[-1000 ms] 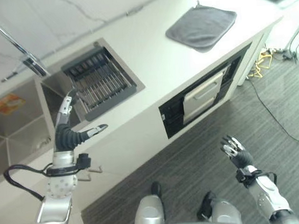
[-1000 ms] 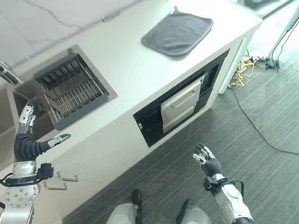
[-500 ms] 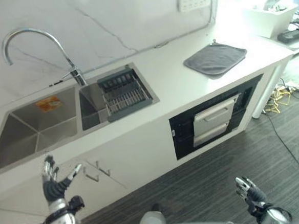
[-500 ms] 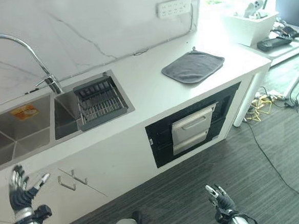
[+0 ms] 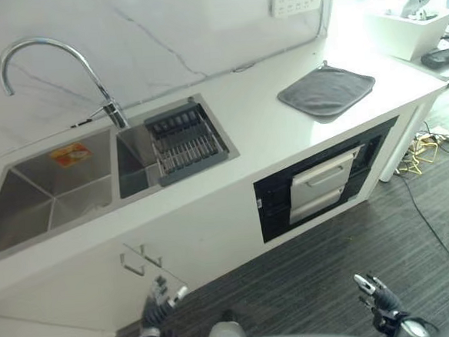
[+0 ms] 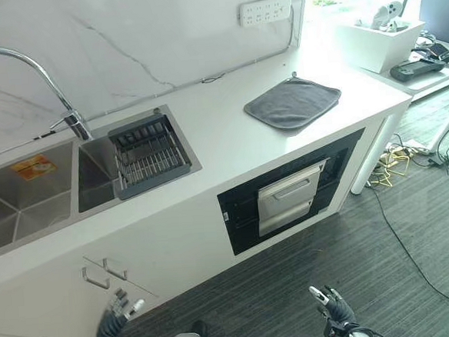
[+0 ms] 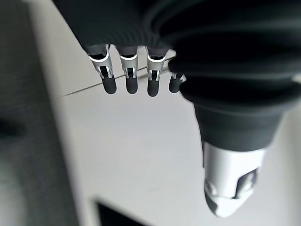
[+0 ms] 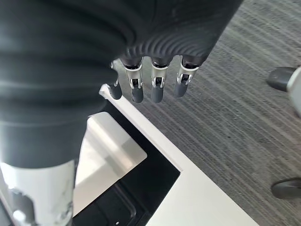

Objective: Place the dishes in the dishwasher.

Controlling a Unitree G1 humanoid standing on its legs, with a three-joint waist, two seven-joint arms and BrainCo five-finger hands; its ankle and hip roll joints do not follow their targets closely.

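A long white counter (image 6: 208,150) is being seen from above, running along a pale marbled wall (image 6: 123,37). Set into its left part is a steel double sink (image 5: 49,192), and a curved tap (image 5: 47,61) is arching over the larger basin. An orange sticker (image 5: 69,155) is stuck on the back wall of the larger basin. A dark dish rack (image 6: 148,153) is sitting across the smaller basin (no dishes can be made out in it, or anywhere on the counter).

Further right, a grey folded cloth (image 6: 292,103) is lying flat on the counter, well apart from the sink. Below the counter edge, the dishwasher (image 6: 292,194) is shown as a black recess with a silver front panel, which is tilted slightly outward at its top. White cabinet doors with small metal handles (image 5: 141,259) are seen below the sink. A white socket strip (image 6: 263,11) is fixed to the wall above the cloth. Grey striped flooring (image 6: 401,264) is spreading in front of the units.

The left hand (image 5: 158,300) is being held low in front of the cabinet doors, fingers (image 7: 128,81) straight and loosely spread, nothing held. The right hand (image 6: 333,306) is being held low over the floor in front of the dishwasher, its fingers (image 8: 157,88) likewise straight and empty.
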